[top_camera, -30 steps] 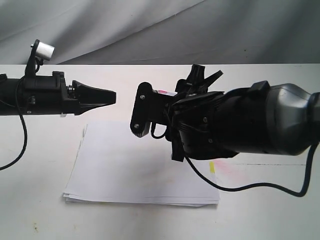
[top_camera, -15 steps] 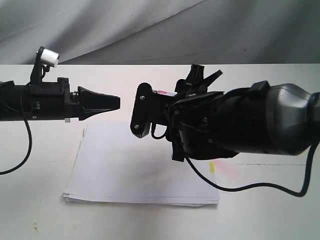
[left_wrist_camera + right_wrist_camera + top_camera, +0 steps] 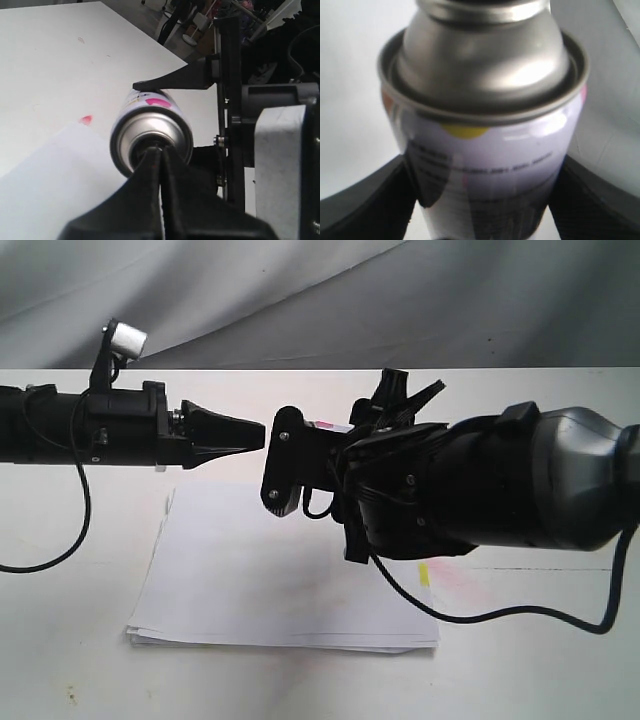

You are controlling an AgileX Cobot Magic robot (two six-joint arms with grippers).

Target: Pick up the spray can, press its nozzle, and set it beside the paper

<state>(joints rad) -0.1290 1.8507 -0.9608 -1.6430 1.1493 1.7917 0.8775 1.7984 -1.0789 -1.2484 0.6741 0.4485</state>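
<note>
Exterior view, paper [image 3: 280, 580]: a white stack lying flat on the white surface [image 3: 80, 660], with a yellow tab [image 3: 424, 575] at its right edge.
Exterior view, right fingers [image 3: 283, 465]: raised over the far part of the paper and clamped on the spray can [image 3: 325, 425]. Only a pink-marked sliver of the can shows past them.
Exterior view, left fingers [image 3: 235, 430]: pressed together into one point and holding nothing. They are raised off the surface at the paper's far left corner, with the tip just beside the right fingers.
Left wrist view, spray can [image 3: 167, 125]: on its side in the air with its silver top turned to the camera and the paper [image 3: 45, 190] beneath it.
Left wrist view, left fingers [image 3: 150, 205]: closed with only a thin seam between them. Their tips are at the black nozzle [image 3: 152, 146] in the middle of the can's top. Whether they press it, I cannot tell.
Left wrist view, right fingers [image 3: 172, 80]: one black finger lies along the can's side.
Left wrist view, pink mark [image 3: 86, 119]: on the surface just beside the paper's edge.
Right wrist view, spray can [image 3: 485, 150]: fills the frame, showing a silver shoulder and rim above a white printed label.
Right wrist view, right fingers [image 3: 362, 207]: one on either side of the label, spread to the can's width and gripping it.
</note>
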